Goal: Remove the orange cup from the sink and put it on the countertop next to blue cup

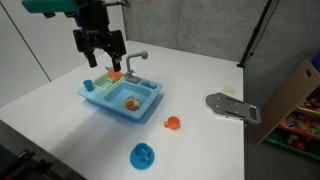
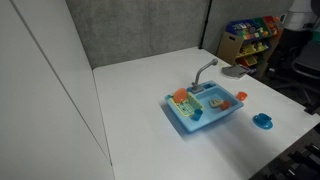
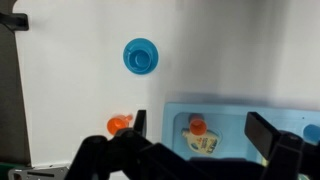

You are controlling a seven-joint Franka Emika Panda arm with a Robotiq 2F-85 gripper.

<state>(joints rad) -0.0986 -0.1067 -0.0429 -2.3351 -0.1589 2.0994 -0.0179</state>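
Observation:
A small orange cup [image 1: 172,123] stands on the white countertop, outside the blue toy sink [image 1: 118,113], between the sink and the blue cup [image 1: 143,155]. Both exterior views show it, and it also shows in an exterior view [image 2: 241,96] near the blue cup [image 2: 263,120]. My gripper [image 1: 100,58] hangs open and empty above the sink's basin. In the wrist view my open fingers [image 3: 200,130] frame the sink basin [image 3: 172,108], with the orange cup [image 3: 120,125] at the left finger and the blue cup [image 3: 140,56] farther off.
A small bottle with an orange cap [image 3: 198,135] lies in the basin. A grey faucet [image 1: 137,58] rises at the sink's back. A silver flat object [image 1: 232,106] lies near the table's edge. A toy shelf [image 2: 250,35] stands beyond the table.

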